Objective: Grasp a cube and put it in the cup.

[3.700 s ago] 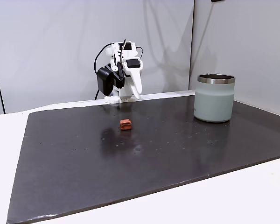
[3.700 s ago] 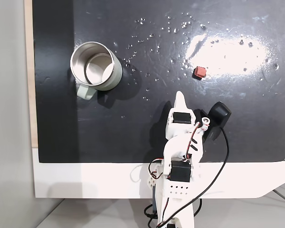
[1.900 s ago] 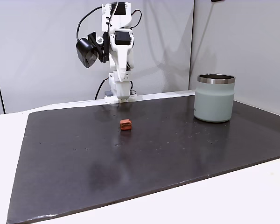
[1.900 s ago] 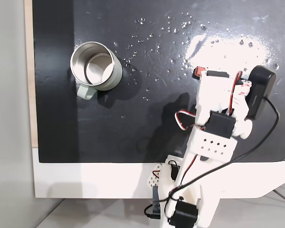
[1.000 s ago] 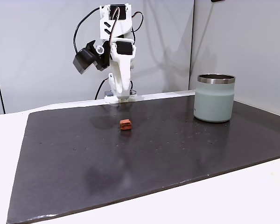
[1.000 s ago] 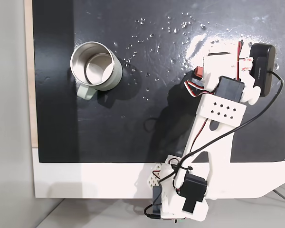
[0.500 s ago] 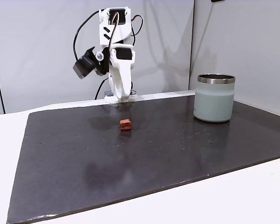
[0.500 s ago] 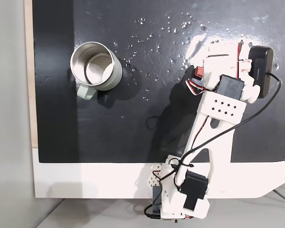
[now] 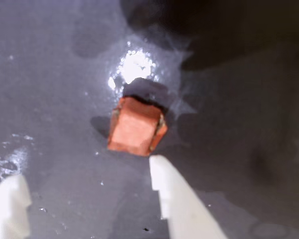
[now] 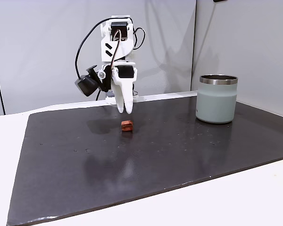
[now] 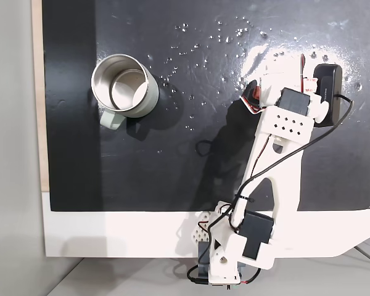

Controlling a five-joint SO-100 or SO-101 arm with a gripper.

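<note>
Overhead, glare streaks the glossy black mat [image 10: 179, 146]; the claw [image 9: 84, 184], prongs apart, hangs above the cube [image 9: 135, 130].

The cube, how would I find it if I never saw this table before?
Look for the big dark mat covering the white table, then find the white robot arm reaching over it. Right under its open gripper lies the cube, a tiny reddish-orange block, far smaller than the pale cup standing off to the right in that fixed view.

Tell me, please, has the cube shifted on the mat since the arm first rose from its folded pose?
No. In a fixed view the cube lies at the same spot on the dark mat, equally far left of the cup; the gripper has descended above it.
</note>
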